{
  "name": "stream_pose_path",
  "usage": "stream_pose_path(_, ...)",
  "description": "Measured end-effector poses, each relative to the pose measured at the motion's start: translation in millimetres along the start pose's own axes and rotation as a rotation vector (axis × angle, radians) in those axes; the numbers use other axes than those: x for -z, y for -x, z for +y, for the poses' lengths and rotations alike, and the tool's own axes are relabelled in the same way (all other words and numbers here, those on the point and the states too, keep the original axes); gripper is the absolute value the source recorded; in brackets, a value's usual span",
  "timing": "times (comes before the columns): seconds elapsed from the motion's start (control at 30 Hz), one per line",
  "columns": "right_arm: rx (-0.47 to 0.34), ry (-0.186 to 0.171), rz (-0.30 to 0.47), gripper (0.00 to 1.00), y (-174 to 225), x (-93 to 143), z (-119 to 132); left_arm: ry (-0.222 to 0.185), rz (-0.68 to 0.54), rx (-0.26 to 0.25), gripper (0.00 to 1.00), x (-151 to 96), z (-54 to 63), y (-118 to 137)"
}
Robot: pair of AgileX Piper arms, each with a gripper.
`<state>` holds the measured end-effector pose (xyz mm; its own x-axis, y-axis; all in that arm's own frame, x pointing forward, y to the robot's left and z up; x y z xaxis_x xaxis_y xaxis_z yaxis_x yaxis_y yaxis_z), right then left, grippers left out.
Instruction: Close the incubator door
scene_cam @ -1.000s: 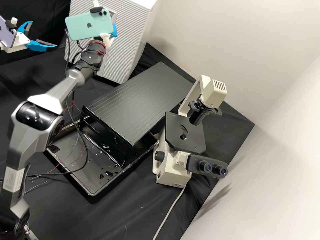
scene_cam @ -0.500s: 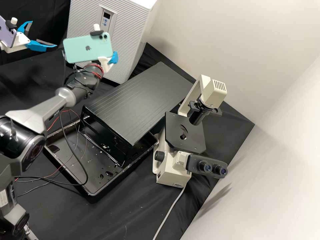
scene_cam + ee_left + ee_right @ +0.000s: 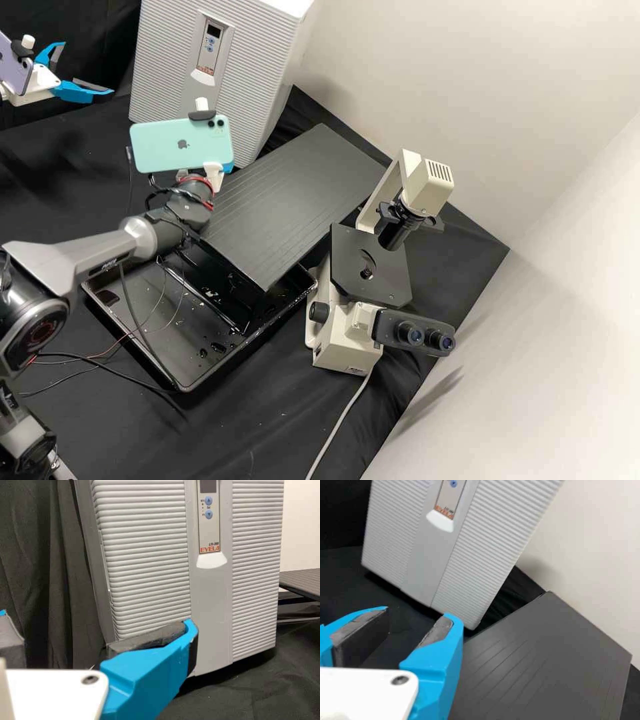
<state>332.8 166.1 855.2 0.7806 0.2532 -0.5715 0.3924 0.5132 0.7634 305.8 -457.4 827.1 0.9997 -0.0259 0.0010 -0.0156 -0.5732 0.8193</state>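
Standing tall behind the bench gear, the door point(image 3: 257, 73) looks shut, its ribbed front lying flat against the incubator point(image 3: 297, 53); its long axis runs top to foot, leaning a touch in the high view, and its face points out towards the arms and the stand point(image 3: 300, 193); look at the edges now: the left gripper point(image 3: 89, 68) hangs just off the door's side edge, over black cloth point(image 3: 267, 427), its fingers spread wide and nothing between them; over to the right gripper point(image 3: 213, 177), below the door in the high view, behind the mint phone point(image 3: 180, 143); the right gripper point(image 3: 417, 622) has its fingers parted too, a gap of dark cloth between the pads; room to move there is a strip of open cloth up to the door's foot, with the stand's edge close alongside; farther across, the tray point(image 3: 179, 389) sits under the stand's near end, the microscope point(image 3: 343, 353) just beside.
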Motion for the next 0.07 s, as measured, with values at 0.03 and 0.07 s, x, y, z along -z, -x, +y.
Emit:
stream_pose_path(0.03,0.004,-0.001,0.000,1.00,3.1,-2.7,-2.4,0.000,0.000,0.000,1.00,0.0,0.0,0.0)
stream_pose_path(0.07,0.006,0.004,0.000,1.00,6.3,-5.2,-3.9,0.000,0.000,0.000,1.00,0.0,0.0,0.0)
